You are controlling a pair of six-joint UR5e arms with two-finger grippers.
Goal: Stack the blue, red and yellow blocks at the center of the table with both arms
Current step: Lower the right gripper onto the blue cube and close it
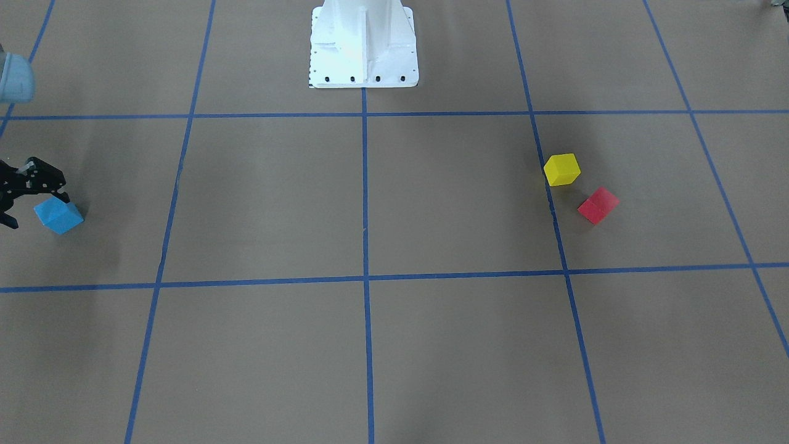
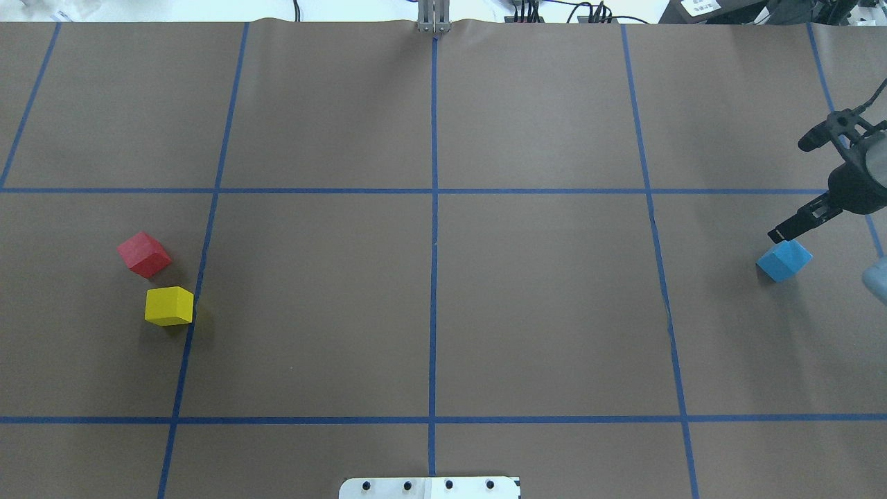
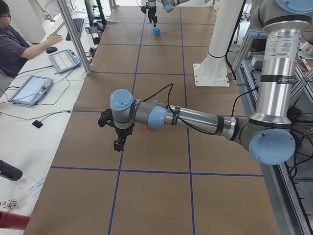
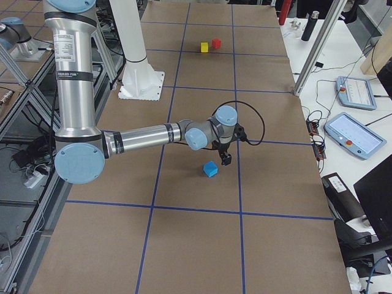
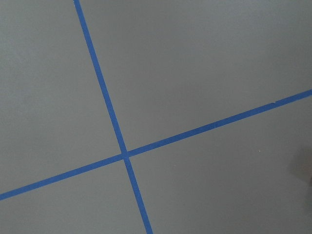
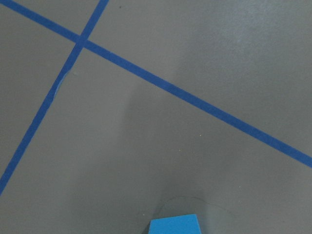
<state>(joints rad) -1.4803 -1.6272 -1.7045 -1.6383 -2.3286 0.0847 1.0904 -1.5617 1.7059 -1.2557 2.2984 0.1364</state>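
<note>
Blue block (image 2: pixel 784 260): matte sky-blue cube, sharp-edged

Left pincer (image 3: pixel 118 145) high over the brown table (image 3: pixel 156 196)

It points down on the near, outstretched arm; whether it is spread or closed cannot be told. A sliver of the red block (image 3: pixel 146 128) peeks out just beside it, behind the wrist. Far beyond it, the small right pincer (image 3: pixel 153 20) hangs just beside the blue block (image 3: pixel 156 31). A seated person (image 3: pixel 14 46) is well apart from it, past the table's edge.
</note>
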